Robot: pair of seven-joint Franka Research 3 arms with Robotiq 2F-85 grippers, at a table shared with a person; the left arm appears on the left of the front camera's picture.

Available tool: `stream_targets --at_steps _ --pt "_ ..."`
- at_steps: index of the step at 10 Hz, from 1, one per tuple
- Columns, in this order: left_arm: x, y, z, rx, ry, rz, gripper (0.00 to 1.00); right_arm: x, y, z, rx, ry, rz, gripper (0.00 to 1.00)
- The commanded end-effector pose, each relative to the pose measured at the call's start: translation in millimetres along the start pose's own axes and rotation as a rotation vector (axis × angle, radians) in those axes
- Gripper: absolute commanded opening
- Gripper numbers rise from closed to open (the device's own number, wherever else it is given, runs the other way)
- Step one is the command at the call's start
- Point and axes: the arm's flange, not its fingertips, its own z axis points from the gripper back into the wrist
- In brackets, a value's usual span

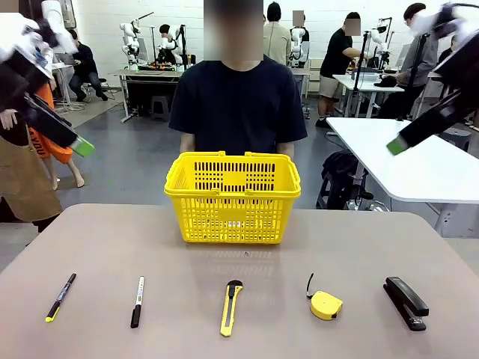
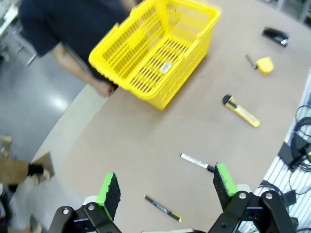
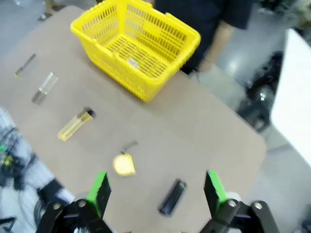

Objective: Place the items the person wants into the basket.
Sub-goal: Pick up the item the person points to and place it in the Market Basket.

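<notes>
five tools lie in one row on the table (image 1: pixel 112 239), on the robot's side of the basket (image 1: pixel 233 217).

front view: the basket stands upright at the table's far middle, and the person (image 1: pixel 238 105) stands just behind the basket. read from left of the basket to right of it, the row holds: thin pen with yellow tip (image 1: pixel 60 297), black marker (image 1: pixel 137 301), utility knife (image 1: pixel 231 307), tape measure (image 1: pixel 325 304), black stapler (image 1: pixel 406 302). the utility knife lies straight in front of the basket. the black marker lies to the basket's front left and the tape measure to its front right. all five lie well apart from the basket and from one another. the left gripper (image 1: pixel 79 145) hangs high, above and left of the basket; the right gripper (image 1: pixel 397 145) hangs high, above and right of the basket. both are seen side-on here, so finger spacing cannot be told from this view.

left wrist view: the left gripper's green pads (image 2: pixel 109 188) stand wide apart with nothing between them, well above the table. the pen and the black marker lie nearest the fingers; the utility knife, tape measure and stapler follow farther along, all outside the basket. the person's hand (image 2: pixel 103 89) is just beside the basket's far corner; contact cannot be told.

right wrist view: the picture is blurred. the right gripper's green pads (image 3: pixel 99 188) stand wide apart, holding nothing. the stapler and tape measure lie nearest the fingers, then the utility knife, black marker and pen, all outside the basket.
</notes>
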Motion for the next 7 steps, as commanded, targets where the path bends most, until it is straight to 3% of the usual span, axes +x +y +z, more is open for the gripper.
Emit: stream_targets --at_steps 1,3,5,7 --pt "-25 50 24 -0.2 -0.206 -0.017 1.0 -41 -51 4 0.297 -0.234 -0.058 1.0" --pt "-57 94 36 -0.245 -0.318 0.082 1.0 -75 -93 10 0.404 -0.367 -0.138 1.0" --pt "-95 131 50 -0.254 -0.366 0.179 1.0 -111 -125 13 0.373 -0.405 -0.254 1.0" --pt "-130 151 70 -0.219 -0.325 0.237 1.0 -149 -142 34 0.286 -0.409 -0.342 1.0"
